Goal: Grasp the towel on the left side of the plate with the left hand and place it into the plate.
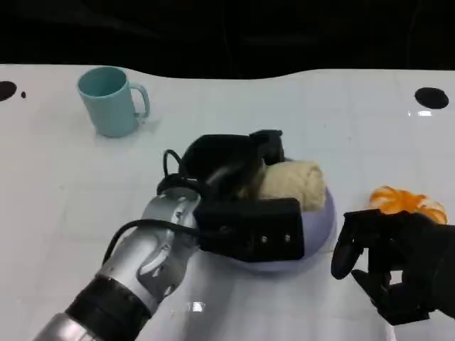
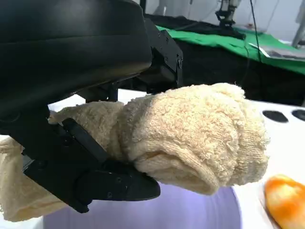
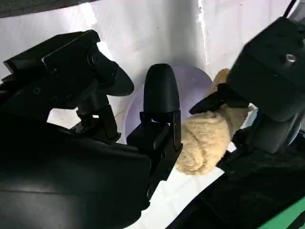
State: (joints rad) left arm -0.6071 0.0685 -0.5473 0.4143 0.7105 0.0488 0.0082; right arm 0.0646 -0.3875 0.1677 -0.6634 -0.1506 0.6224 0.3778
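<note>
Left hand [image 1: 238, 170] reaches over the plate [image 1: 323, 220] with its fingers closed around the towel [image 1: 291, 183], holding it above the plate's bowl. Right hand [image 1: 394, 259] hovers by the plate's right edge, fingers apart and holding nothing. Lavender and shallow, the plate carries the towel over its middle. Cream and fluffy, the towel is a thick terry roll, its long axis running left to right with the free end toward the orange [image 1: 407, 201]. Far left stands a teal mug [image 1: 108, 101].
</note>
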